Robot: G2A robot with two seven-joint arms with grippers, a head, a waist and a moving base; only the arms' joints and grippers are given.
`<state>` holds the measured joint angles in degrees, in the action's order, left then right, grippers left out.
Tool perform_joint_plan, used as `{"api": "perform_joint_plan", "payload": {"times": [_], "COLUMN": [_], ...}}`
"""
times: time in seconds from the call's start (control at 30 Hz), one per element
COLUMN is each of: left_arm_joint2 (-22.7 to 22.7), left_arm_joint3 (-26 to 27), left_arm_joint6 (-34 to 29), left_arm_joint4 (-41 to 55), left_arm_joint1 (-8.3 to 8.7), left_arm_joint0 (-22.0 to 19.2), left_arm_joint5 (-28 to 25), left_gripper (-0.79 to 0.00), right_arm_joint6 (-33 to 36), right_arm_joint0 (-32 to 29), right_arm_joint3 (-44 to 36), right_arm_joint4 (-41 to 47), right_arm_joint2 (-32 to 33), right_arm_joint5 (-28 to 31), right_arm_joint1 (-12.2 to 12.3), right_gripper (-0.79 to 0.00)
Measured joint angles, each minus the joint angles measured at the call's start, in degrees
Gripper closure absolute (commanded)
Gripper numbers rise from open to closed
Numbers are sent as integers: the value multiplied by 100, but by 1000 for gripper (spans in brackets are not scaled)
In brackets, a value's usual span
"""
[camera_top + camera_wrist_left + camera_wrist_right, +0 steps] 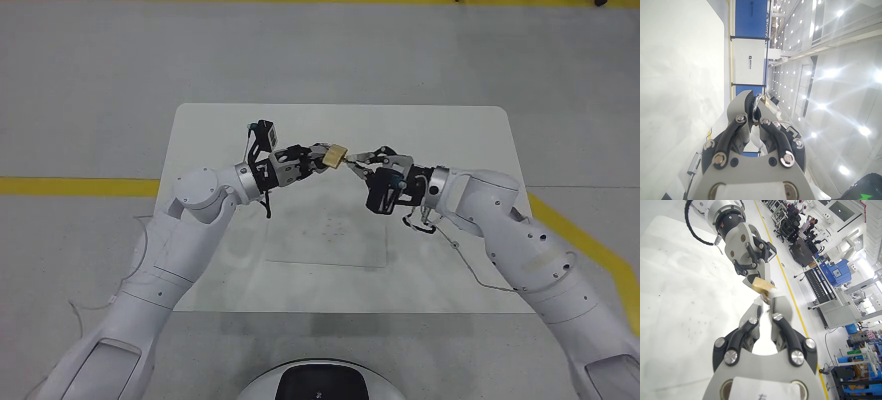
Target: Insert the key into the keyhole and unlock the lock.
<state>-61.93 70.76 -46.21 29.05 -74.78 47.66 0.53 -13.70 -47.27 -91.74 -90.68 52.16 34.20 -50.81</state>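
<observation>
From the top view, both arms meet over the far middle of the flat white rectangular table, raised above it. The left gripper is clamped on a small brass padlock with a silver shackle, and the right gripper comes right up against it from the other side, pinching a small metal key. Lock and key touch between the two sets of fingertips.

Over to the left wrist view: the left gripper is narrow, its pads squeezing the silver shackle, with the padlock's brass body poking out just beyond the fingertips.

Now the right wrist view, and it's the best look: the right gripper is closed tight on the key, and the key's front end meets the near face of the brass padlock. How deep it sits in the keyhole, I cannot tell. Behind the lock, the left gripper grips it, above the tabletop
</observation>
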Motion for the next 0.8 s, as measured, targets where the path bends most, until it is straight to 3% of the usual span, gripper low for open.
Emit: {"api": "perform_joint_plan", "payload": {"times": [0.27, 0.53, 0.8], "left_arm_joint2": [13, 37, -48], "left_arm_joint3": [22, 78, 225], "left_arm_joint6": [63, 235, 402], "left_arm_joint4": [-21, -308, -649], "left_arm_joint1": [-11, -14, 16], "left_arm_joint0": [61, 98, 180], "left_arm_joint5": [-98, -351, -563], "left_gripper": [0, 0, 0], "right_arm_joint6": [44, -185, 18], "right_arm_joint0": [-56, -66, 38], "right_arm_joint3": [161, 534, 876], "right_arm_joint4": [236, 1216, 2072], "right_arm_joint2": [82, 181, 211], "right_arm_joint5": [220, 718, 1157], "right_arm_joint1": [-40, -119, -209], "right_gripper": [0, 0, 0]}}
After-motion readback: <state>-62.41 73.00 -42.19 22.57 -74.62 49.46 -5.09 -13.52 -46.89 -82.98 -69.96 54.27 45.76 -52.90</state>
